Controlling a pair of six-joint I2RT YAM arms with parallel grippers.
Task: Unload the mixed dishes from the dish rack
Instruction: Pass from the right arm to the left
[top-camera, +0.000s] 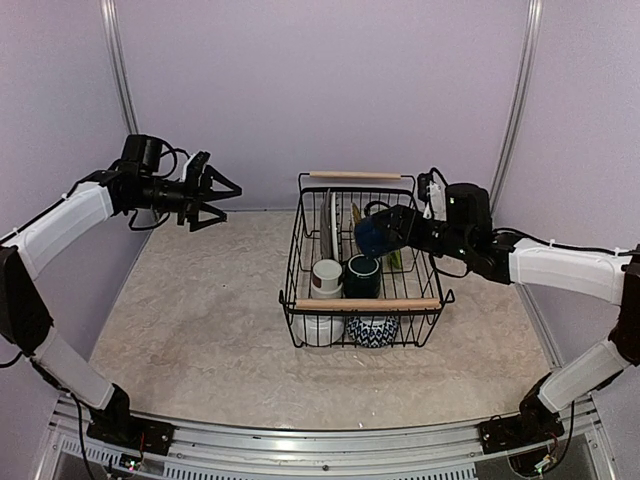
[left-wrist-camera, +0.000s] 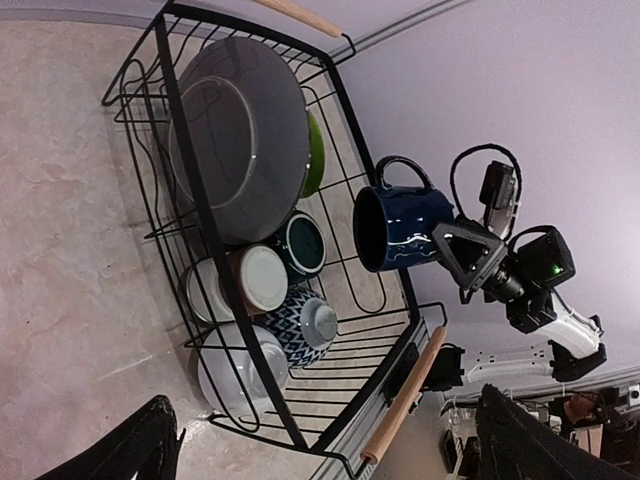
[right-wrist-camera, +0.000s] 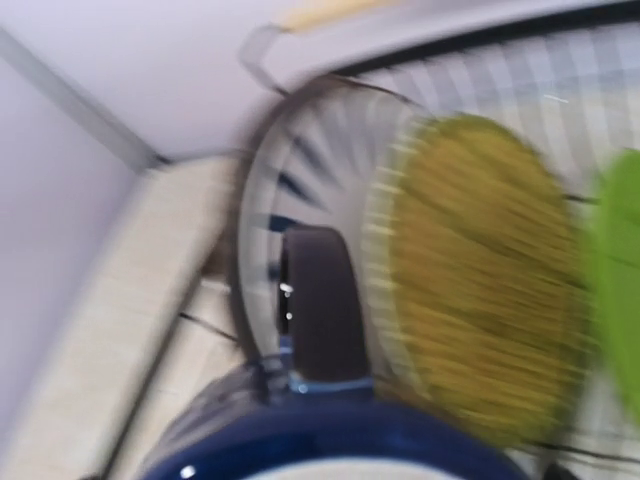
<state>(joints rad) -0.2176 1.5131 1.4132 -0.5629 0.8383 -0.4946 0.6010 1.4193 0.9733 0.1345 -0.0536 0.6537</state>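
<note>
1. The navy mug (top-camera: 372, 236) hung above the dish rack (top-camera: 296, 250), clear of the dishes in it. It lay tipped on its side with its mouth turned away from the right claw (top-camera: 397, 230) that held it.
2. The right arm reached in from its side of the table, forearm roughly level, wrist over the rack's right wall. Its jaws stood wide, clamped across the mug's body. The wrist view was smeared with motion blur, showing the mug's rim and handle (right-wrist-camera: 318, 300) close up, with the rack and plates behind.
3. Below the claw and nearer the bases, a dark green mug (top-camera: 362, 273) and a white-brown cup (top-camera: 326, 277) stood side by side, mouths down.
4. Lower still, under the near wooden handle (top-camera: 367, 303), sat a white bowl (top-camera: 317, 329) and a small patterned bowl (top-camera: 373, 331).
5. Across the rack from the right claw, a grey dish (left-wrist-camera: 240, 135) stood on edge, with a lime-green plate (left-wrist-camera: 316, 155) nearer the claw.
6. The left arm was raised and bent, and the left claw (top-camera: 214, 200) pointed towards the rack from well apart. Its fingers (left-wrist-camera: 140, 450) were spread wide, holding nothing.
7. The rack rested on a pale, mottled table (top-camera: 200, 330), with lilac walls (top-camera: 300, 80) on three sides.
</note>
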